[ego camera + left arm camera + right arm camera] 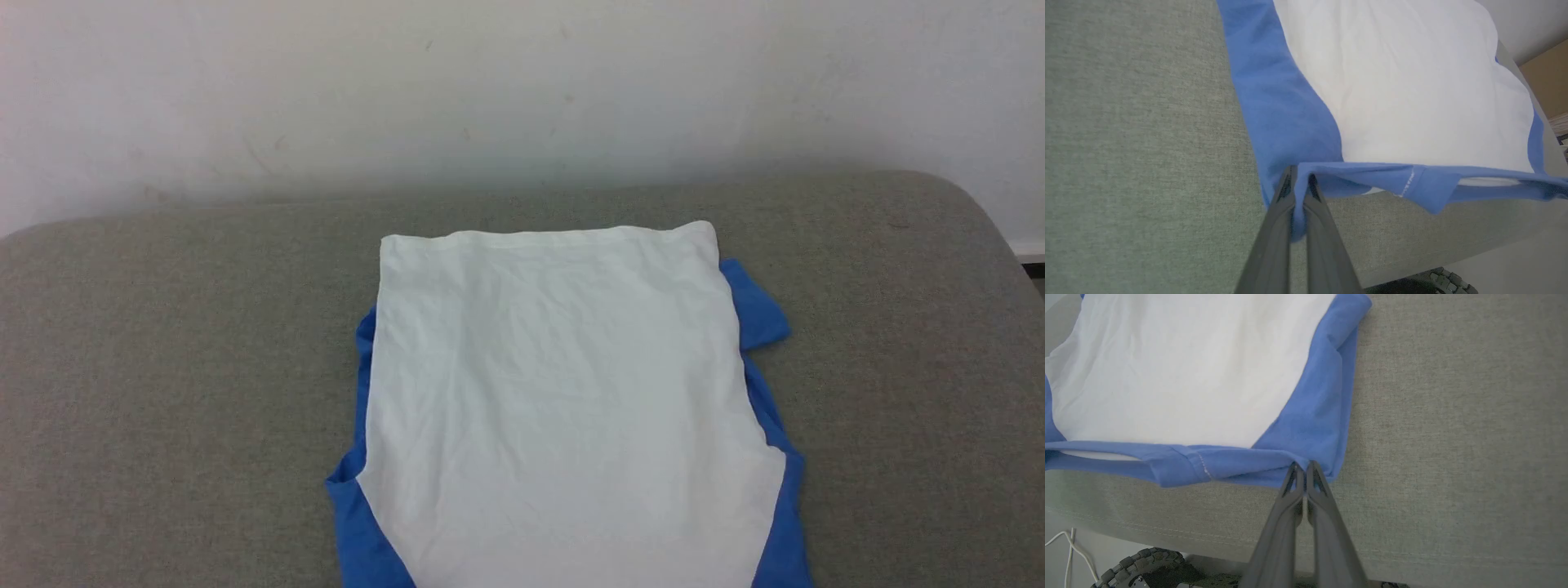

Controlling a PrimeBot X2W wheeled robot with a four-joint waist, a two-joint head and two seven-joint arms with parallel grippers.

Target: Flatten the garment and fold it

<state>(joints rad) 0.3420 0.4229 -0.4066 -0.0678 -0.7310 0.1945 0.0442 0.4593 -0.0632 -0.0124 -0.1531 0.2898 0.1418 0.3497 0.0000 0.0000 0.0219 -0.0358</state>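
The left tool (1298, 179) is closed, its two dark fingers pinching a fold of blue cloth at one shoulder corner of the T-shirt (555, 392). The right tool (1302, 470) is closed the same way on the opposite blue shoulder corner. Between the two grips the shoulder line runs as a fairly taut blue band, raised a little off the grey cushion (163, 367), with the neck opening (1488, 182) gaping in the middle of it.

From both tools the shirt lies straight ahead, in the direction the fingers point. Its long axis runs from the near edge of the cushion, where the shoulders are held, toward the far edge by the wall (522, 98), where the white hem (547, 238) lies square and flat. The white body is spread out in the middle of the cushion with only light creases. The blue sleeves sit tucked along both side edges, and one sleeve end (755, 306) pokes out on the right side near the hem.

Neither arm is nearer than the other; each holds its own corner, well apart across the shirt's width. I judge the next move turns on that: both tools would have to travel together along the long axis, or the shoulder band will skew.
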